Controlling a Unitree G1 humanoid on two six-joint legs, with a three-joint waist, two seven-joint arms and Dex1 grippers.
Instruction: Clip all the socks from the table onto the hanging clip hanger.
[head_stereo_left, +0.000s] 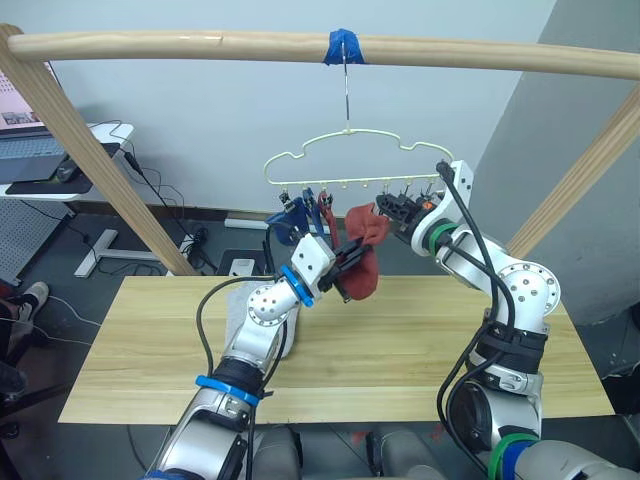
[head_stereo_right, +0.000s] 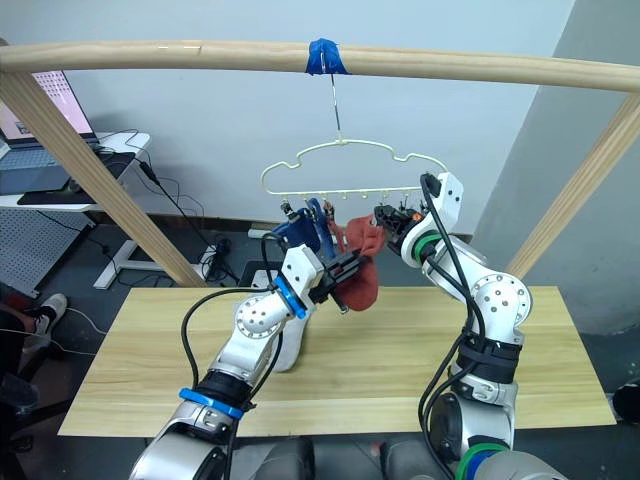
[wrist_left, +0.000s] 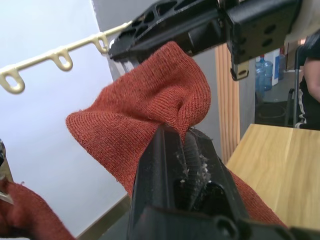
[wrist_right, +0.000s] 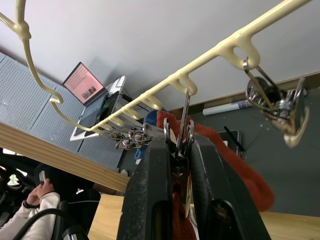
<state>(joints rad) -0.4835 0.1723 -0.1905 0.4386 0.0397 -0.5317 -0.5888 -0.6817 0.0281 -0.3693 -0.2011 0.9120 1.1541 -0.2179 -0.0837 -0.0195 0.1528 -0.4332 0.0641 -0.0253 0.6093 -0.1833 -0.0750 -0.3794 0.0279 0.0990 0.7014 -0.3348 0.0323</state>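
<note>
Rust-red knit, the sock (head_stereo_left: 366, 262) hangs bunched just below the clip hanger (head_stereo_left: 350, 165), at about 12 o'clock over the counter (head_stereo_left: 420, 340). The left gripper (head_stereo_left: 350, 262) pinches its fabric in tight jaws, lifting the cuff toward a clip. The right gripper (wrist_right: 178, 150) squeezes that metal clip (wrist_right: 183, 131), probably to hold it open. Blue socks (head_stereo_left: 292, 214) already hang at 9 o'clock from it.

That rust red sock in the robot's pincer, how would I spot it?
Find the pale yellow wire clip hanger hanging from the round wooden pole. Under its clips, the left pincer holds the rust red fabric sock. It is bunched, unlike the neighbouring clipped blue sock.
</note>
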